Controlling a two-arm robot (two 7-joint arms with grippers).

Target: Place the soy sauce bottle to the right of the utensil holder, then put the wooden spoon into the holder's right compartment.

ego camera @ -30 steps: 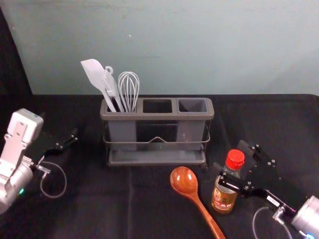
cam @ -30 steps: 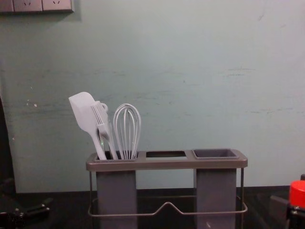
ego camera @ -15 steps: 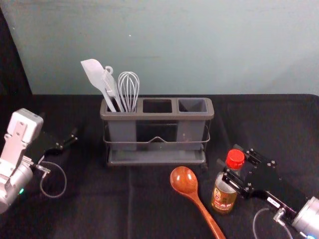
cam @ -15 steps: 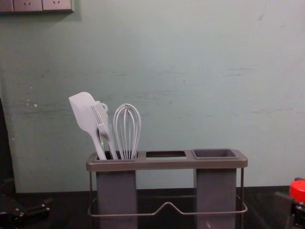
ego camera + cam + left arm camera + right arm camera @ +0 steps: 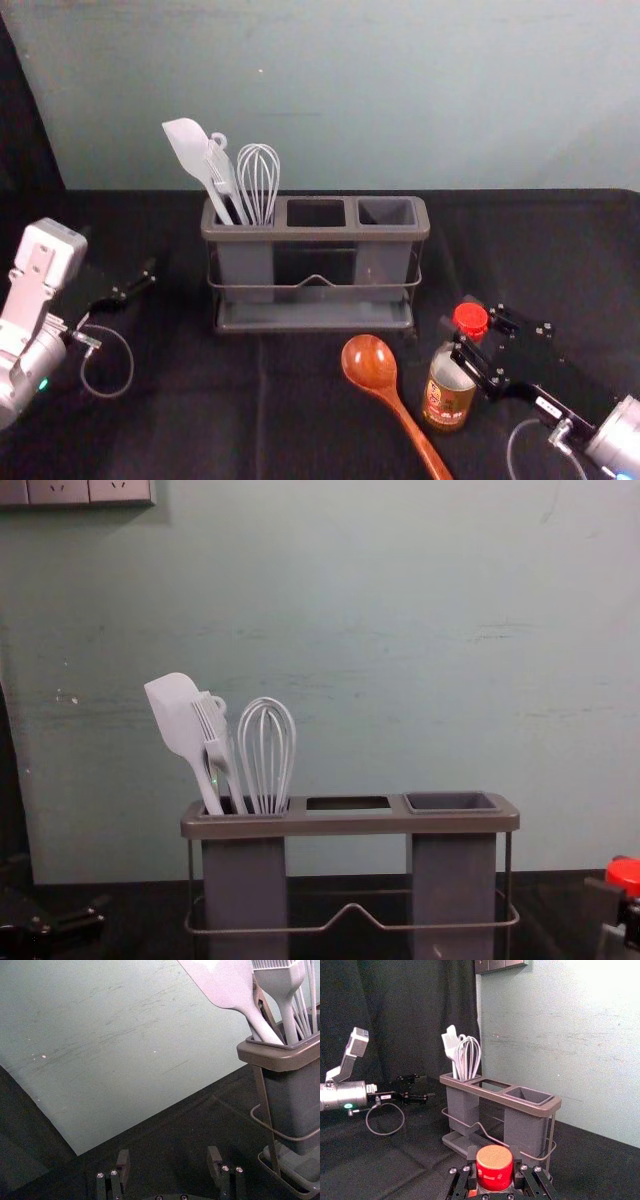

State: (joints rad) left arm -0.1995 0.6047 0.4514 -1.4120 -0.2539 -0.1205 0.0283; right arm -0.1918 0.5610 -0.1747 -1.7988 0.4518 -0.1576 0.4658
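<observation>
The right gripper (image 5: pixel 463 318) has closed onto the soy sauce bottle (image 5: pixel 447 402), beside the wooden spoon (image 5: pixel 369 362), so shifting it right of the utensil holder (image 5: pixel 315 234) can likely begin; left gripper (image 5: pixel 169 1159) parked at left, fingers apart.

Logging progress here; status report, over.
Right claw shut on soy sauce bottle. Left claw open, left of holder. Wooden spoon beside bottle, probably not blocking.
</observation>
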